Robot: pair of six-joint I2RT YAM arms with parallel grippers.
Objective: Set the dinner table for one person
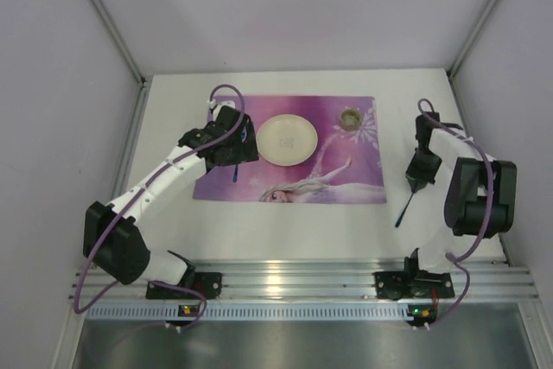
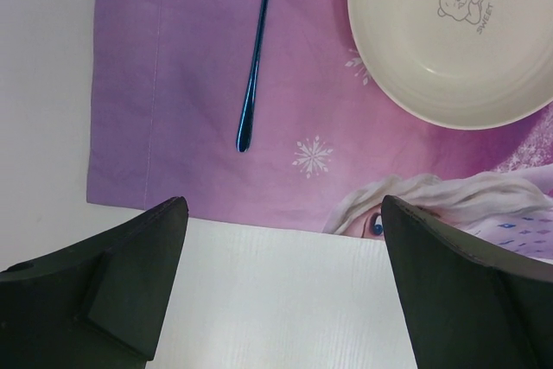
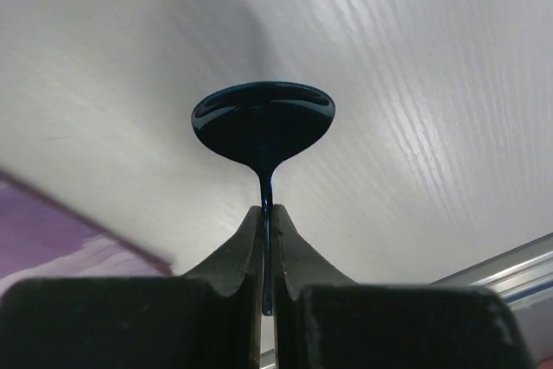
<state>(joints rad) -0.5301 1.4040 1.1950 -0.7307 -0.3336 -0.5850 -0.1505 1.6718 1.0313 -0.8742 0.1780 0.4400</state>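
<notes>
The right gripper pinches 1 dark blue spoon by its handle, bowl pointing straight out ahead, over the white dinner table, with the placemat just to its left, while the left gripper hangs spread.

I count one placemat; on the placemat, one plate, one cup and one blue utensil; right of the placemat, one blue spoon.
</notes>
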